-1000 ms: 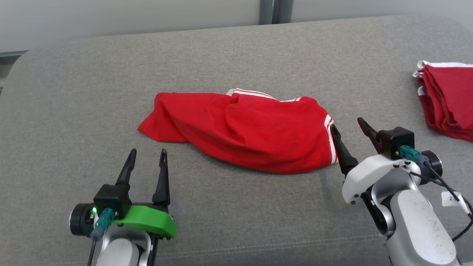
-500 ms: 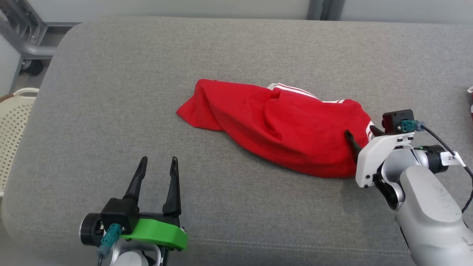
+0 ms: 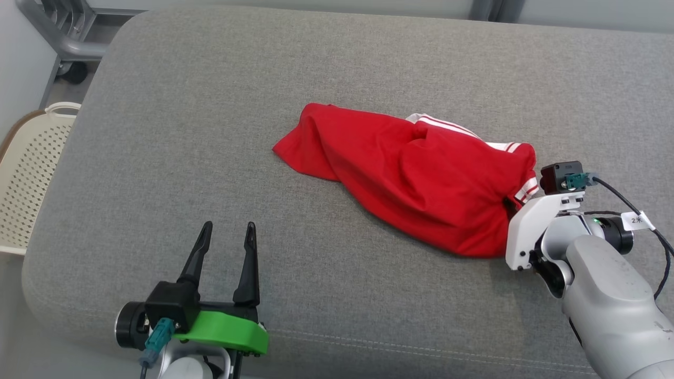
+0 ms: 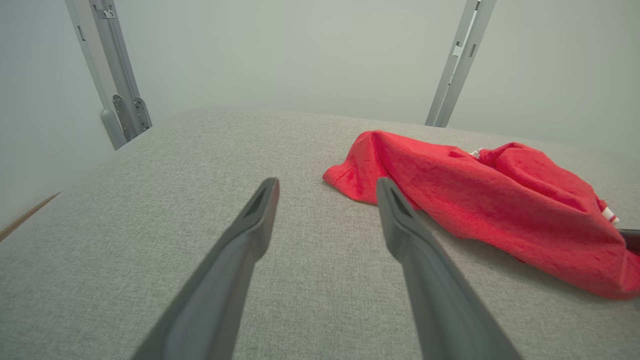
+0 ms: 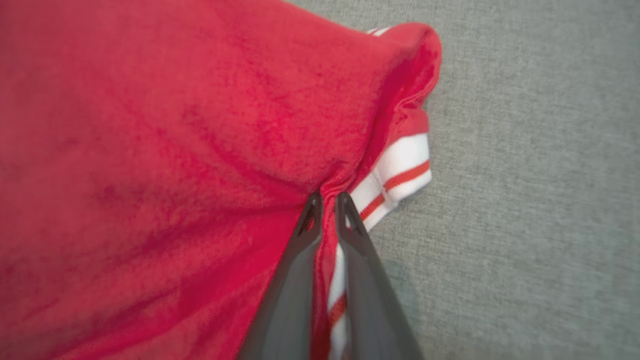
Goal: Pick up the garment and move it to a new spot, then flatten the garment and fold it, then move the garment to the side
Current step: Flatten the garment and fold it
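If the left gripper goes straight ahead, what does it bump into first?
Mostly bare grey cushion lies ahead of the left gripper. It might just brush a corner of the red garment, but depth is hard to judge.

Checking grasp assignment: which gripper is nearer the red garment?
Right. The right gripper is closed on the striped edge of the red garment; the left gripper stands open, apart from it, over the gray cushion.
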`<state>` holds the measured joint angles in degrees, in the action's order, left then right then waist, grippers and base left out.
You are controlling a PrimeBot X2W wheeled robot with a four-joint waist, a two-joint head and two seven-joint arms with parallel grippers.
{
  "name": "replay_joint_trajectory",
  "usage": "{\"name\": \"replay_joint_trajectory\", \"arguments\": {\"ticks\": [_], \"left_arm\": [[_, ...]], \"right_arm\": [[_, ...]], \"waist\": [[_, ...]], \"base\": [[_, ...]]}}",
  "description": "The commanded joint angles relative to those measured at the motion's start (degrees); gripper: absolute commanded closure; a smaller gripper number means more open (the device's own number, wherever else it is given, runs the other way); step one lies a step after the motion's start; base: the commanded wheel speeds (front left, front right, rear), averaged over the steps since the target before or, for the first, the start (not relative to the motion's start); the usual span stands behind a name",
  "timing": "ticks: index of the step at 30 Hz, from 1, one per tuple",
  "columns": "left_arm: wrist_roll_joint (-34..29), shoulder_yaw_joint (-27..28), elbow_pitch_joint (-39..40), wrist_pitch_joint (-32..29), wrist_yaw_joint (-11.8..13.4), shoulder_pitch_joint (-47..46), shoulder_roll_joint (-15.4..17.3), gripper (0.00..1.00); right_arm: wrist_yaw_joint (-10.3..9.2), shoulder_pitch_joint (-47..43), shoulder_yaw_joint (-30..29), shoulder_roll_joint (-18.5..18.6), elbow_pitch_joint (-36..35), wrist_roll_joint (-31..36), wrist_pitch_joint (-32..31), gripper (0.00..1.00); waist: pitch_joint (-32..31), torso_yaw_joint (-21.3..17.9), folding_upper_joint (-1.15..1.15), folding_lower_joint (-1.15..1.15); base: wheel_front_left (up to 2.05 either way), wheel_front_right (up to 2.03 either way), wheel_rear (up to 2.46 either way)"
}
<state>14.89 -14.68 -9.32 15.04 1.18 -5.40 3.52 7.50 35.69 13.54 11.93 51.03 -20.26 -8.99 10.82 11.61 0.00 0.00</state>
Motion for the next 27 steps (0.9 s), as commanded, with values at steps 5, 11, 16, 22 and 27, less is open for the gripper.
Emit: {"name": "replay_joint_trajectory", "arguments": {"ticks": [5,11,16,22,27], "left_arm": [[-0.77,1.13,0.22,0.20,-0.17,0.81,-0.23,0.00],[-0.76,1.26,0.22,0.19,-0.53,1.23,-0.43,0.00],[-0.26,0.96,0.15,0.20,-0.61,1.37,-0.52,0.00],[0.43,0.49,-0.11,0.19,-0.20,1.74,-0.59,0.00],[1.27,-0.06,-0.01,0.20,0.15,1.78,-0.61,0.00]], "right_arm": [[-0.02,2.83,1.52,0.32,-0.46,-3.07,5.13,1.00],[-0.02,5.89,3.24,1.08,-7.99,-8.39,6.21,1.00],[-0.02,7.29,2.66,1.88,-14.58,-11.29,5.18,1.00],[-0.02,7.45,-0.41,1.23,-27.49,-13.59,2.26,1.00],[-0.02,5.67,-2.37,-1.21,-37.64,-15.46,-0.92,1.00]], "waist": [[-0.08,-0.82,0.00,0.00],[-0.91,-2.51,0.00,0.00],[-1.54,-3.19,0.00,0.00],[-2.77,-3.44,0.00,0.00],[-3.23,-3.50,0.00,0.00]], "base": [[0.00,0.00,0.00],[0.00,0.00,0.00],[0.00,0.00,0.00],[0.00,0.00,0.00],[0.00,0.00,0.00]]}}
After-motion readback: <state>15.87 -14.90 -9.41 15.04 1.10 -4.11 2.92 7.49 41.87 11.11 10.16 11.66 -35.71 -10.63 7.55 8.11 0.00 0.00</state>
